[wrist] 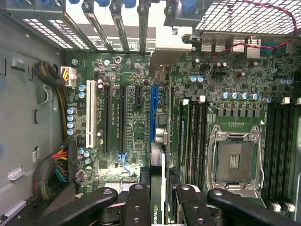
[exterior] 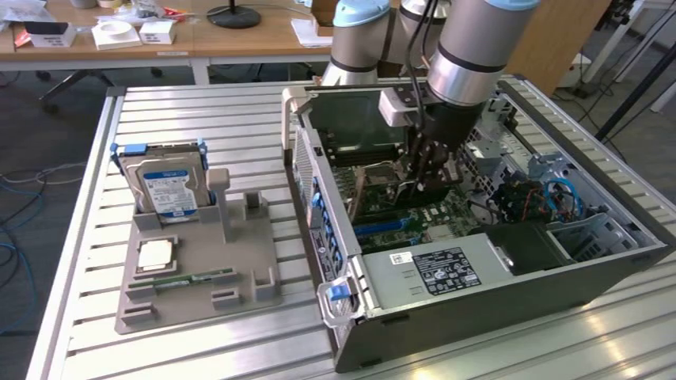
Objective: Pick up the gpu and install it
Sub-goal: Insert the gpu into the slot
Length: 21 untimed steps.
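Note:
My gripper (exterior: 431, 172) is lowered into the open computer case (exterior: 496, 324), just above the green motherboard (exterior: 423, 214). In the wrist view its black fingers (wrist: 136, 202) are shut on the gpu (wrist: 158, 181). The card is seen edge-on, thin and upright, with a green logo on its black edge. It hangs over the motherboard (wrist: 136, 132), in line with the blue expansion slot (wrist: 154, 110) and close above that slot's near end. I cannot tell whether the card touches the slot.
Black slots (wrist: 121, 117) and a white slot (wrist: 89, 113) lie beside the blue one; memory slots (wrist: 193, 136) and the CPU socket (wrist: 233, 160) lie on the other side. Cable bundles (wrist: 54, 172) crowd the case wall. Outside, a grey holder (exterior: 201, 277) carries a hard drive (exterior: 169, 186).

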Motion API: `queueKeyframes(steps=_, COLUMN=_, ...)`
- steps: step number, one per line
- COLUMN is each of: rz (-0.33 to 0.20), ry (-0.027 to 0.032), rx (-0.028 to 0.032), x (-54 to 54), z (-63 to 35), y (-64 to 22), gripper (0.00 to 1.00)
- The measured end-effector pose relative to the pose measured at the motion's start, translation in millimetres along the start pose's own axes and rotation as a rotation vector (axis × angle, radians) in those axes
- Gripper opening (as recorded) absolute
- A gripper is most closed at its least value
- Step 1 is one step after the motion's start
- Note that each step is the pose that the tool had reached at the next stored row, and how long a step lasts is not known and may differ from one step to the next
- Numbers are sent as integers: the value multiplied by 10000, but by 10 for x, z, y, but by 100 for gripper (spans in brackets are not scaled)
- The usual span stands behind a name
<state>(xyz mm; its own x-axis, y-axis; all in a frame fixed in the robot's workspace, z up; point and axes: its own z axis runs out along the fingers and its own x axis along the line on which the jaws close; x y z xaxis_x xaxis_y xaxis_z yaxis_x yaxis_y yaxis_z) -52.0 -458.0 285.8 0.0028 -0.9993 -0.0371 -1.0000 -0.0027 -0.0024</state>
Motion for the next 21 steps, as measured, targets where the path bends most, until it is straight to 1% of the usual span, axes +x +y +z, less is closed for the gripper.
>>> queueKeyframes(steps=3, rz=-1, ry=0, rx=1, x=0, z=0, y=31, gripper=26)
queueKeyframes(steps=15, rz=-3, ry=-1, rx=1, x=33, z=-1, y=36, gripper=26)
queueKeyframes(steps=21, rz=-3, ry=1, rx=1, x=33, z=1, y=62, gripper=26)
